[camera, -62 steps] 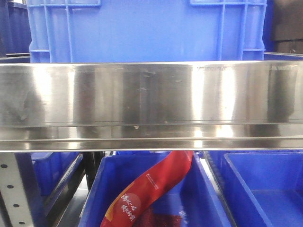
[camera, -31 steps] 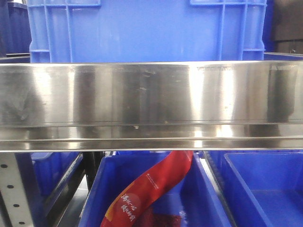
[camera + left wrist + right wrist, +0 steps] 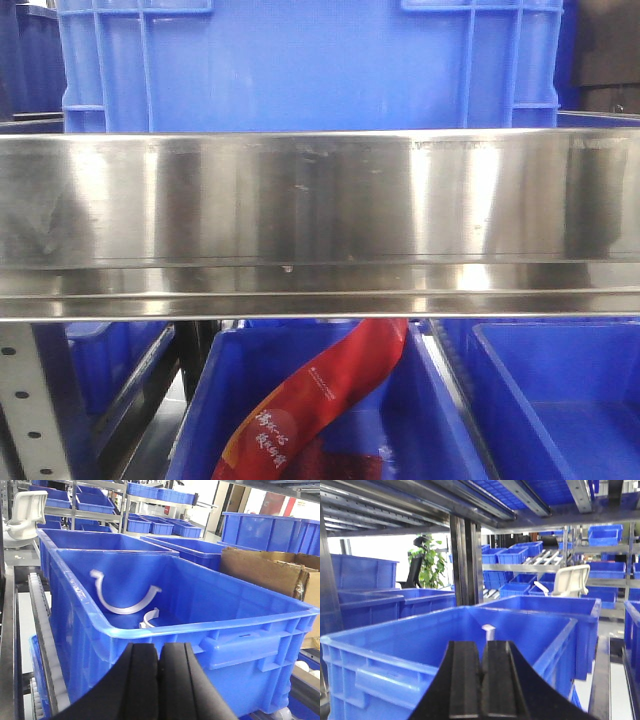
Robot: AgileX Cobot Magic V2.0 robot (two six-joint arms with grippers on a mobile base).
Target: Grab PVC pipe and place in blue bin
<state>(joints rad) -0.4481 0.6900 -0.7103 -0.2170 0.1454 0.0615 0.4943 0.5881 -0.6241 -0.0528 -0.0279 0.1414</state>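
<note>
In the left wrist view, two white curved PVC pieces [image 3: 122, 597] lie inside a large blue bin [image 3: 210, 625]. My left gripper [image 3: 159, 652] is shut and empty, just outside that bin's near wall, below its rim. In the right wrist view, my right gripper [image 3: 482, 652] is shut, level with the near rim of the same blue bin [image 3: 385, 645]. A small white upright piece [image 3: 488, 631] shows just past its fingertips, seemingly inside that bin; I cannot tell if it touches the fingers. Neither gripper shows in the front view.
The front view is filled by a steel shelf beam [image 3: 320, 220], with a blue crate [image 3: 300, 60] above and blue bins below, one holding a red packet [image 3: 320, 400]. A cardboard box [image 3: 270, 572] stands right of the large bin. Steel uprights [image 3: 466, 560] and more blue bins stand behind.
</note>
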